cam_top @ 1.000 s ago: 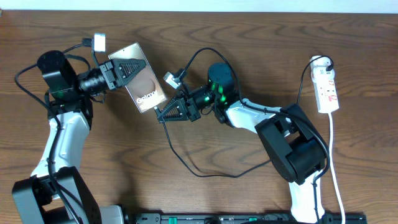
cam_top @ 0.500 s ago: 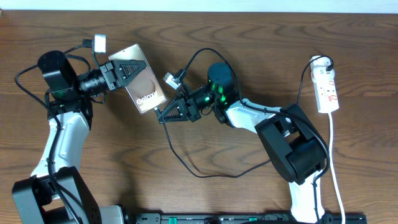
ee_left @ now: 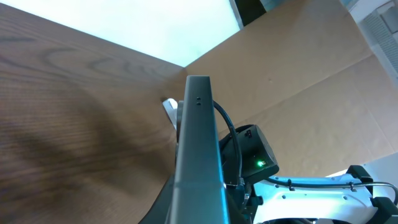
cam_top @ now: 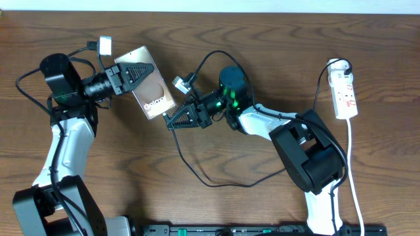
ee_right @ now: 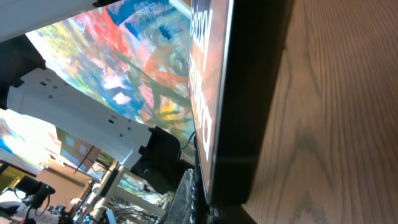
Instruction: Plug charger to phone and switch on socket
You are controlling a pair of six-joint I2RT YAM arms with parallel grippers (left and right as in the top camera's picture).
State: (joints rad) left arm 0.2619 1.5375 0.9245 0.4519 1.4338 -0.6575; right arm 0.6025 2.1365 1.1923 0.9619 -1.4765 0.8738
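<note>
With the left gripper [cam_top: 146, 69] clamped on the phone [cam_top: 157, 98] and the right gripper [cam_top: 170, 120] pinching the charger [cam_top: 230, 186] tip, line the tip up square to the phone's lower edge, then press in gently

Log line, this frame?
left end effector: shut on slim tan-screen smartphone | right end effector: shut on thin black charger cable, tip at smartphone edge | white power strip: untouched
</note>
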